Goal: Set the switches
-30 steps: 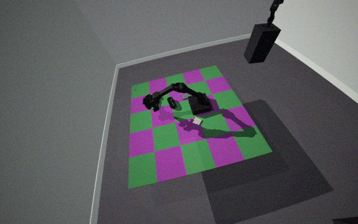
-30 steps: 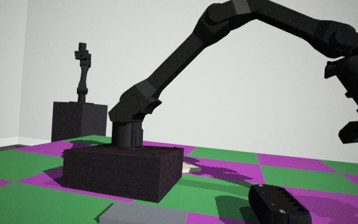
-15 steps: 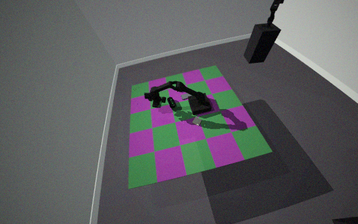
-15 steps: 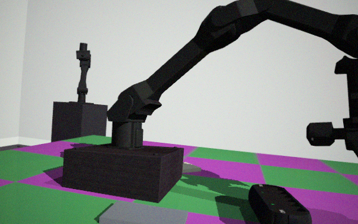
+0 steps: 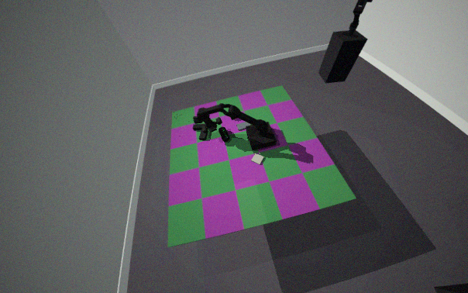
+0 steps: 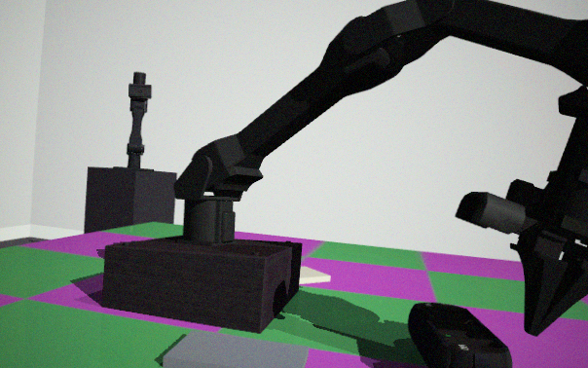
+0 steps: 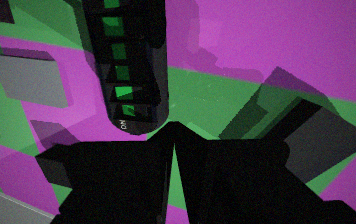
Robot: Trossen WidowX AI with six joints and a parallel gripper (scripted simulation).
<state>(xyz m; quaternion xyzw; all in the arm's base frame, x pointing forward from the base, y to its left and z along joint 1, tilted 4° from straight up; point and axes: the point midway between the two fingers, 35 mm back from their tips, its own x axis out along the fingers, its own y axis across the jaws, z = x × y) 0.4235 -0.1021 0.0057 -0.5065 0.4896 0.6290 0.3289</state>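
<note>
The dark grey controller unit (image 5: 221,134) (image 6: 458,341) (image 7: 132,65) lies on its base on the checkered mat, switches up. In the wrist view its row of rocker switches runs away from me, with green ends showing and an "ON" mark at the near end. My gripper (image 7: 173,126) (image 6: 535,331) (image 5: 204,135) is shut and empty. Its tips point down, close above the mat, just beside the near end of the unit and not touching it.
A flat grey slab (image 6: 234,350) (image 7: 32,80) (image 5: 242,125) lies near the arm's base block (image 6: 200,284) (image 5: 260,139). A white tile (image 5: 257,159) (image 6: 313,277) lies beyond the base. A dark block (image 7: 320,145) sits to the right of the fingers. A dark box with a camera post (image 6: 128,200) (image 5: 342,56) stands off the mat.
</note>
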